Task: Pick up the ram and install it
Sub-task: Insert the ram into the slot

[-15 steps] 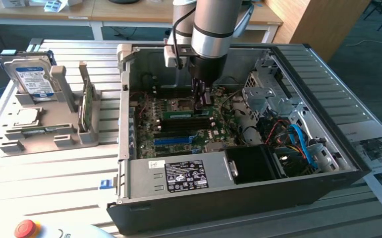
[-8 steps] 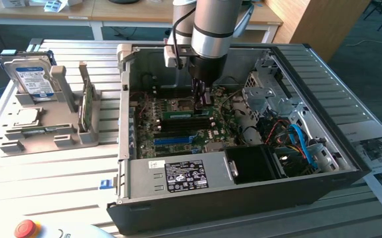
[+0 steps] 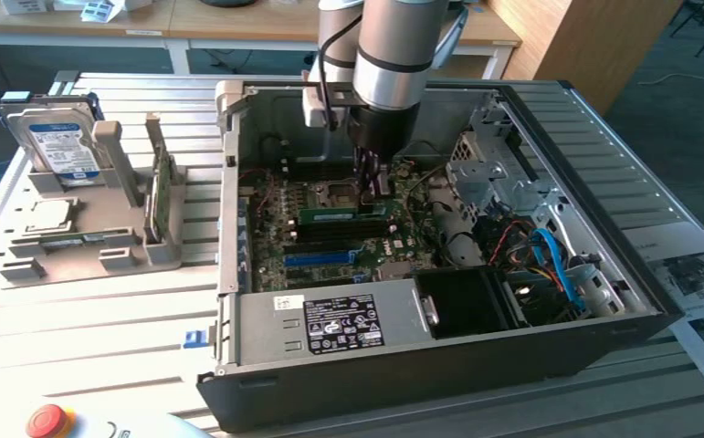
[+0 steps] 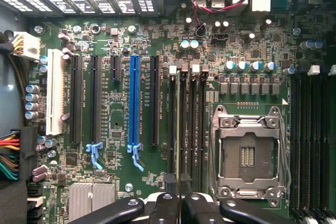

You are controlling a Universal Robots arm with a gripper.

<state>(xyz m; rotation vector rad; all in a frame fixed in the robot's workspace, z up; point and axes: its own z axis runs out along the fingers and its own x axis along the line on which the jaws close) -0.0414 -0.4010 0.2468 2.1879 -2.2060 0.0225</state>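
Arm reaches straight down into the open computer case (image 3: 449, 374). Gripper (image 3: 373, 187) sits low over the green mainboard (image 3: 272, 246), in the bank of memory slots.

Wrist view: gripper (image 4: 177, 182) with fingertips (image 4: 169, 184) drawn close together, almost no gap. The ram (image 4: 184, 129) shows edge-on as a thin pale strip that starts right at the fingertips and runs away from them along one slot. Fingertips look to be touching its near end. Cannot tell whether they pinch the stick or press on its top edge.

Exterior view: the ram (image 3: 327, 215) is a short green bar on edge among the black slots. One end is at the gripper and the rest stretches toward the exterior view's left. It looks level with the slot row.

Just beside the ram, on one side of the fingers: bare processor socket (image 4: 247, 156) with its metal frame. On the other side, a little farther off: long card slots, one of them blue (image 4: 134, 103).

Well away from the gripper, outside the case on the exterior view's left: grey rack (image 3: 144, 246) holding a hard drive (image 3: 59, 141) upright and a square processor chip (image 3: 41, 216) lying flat.

Near the case front wall, apart from the gripper: boxy power supply (image 3: 327, 319) with a black label.
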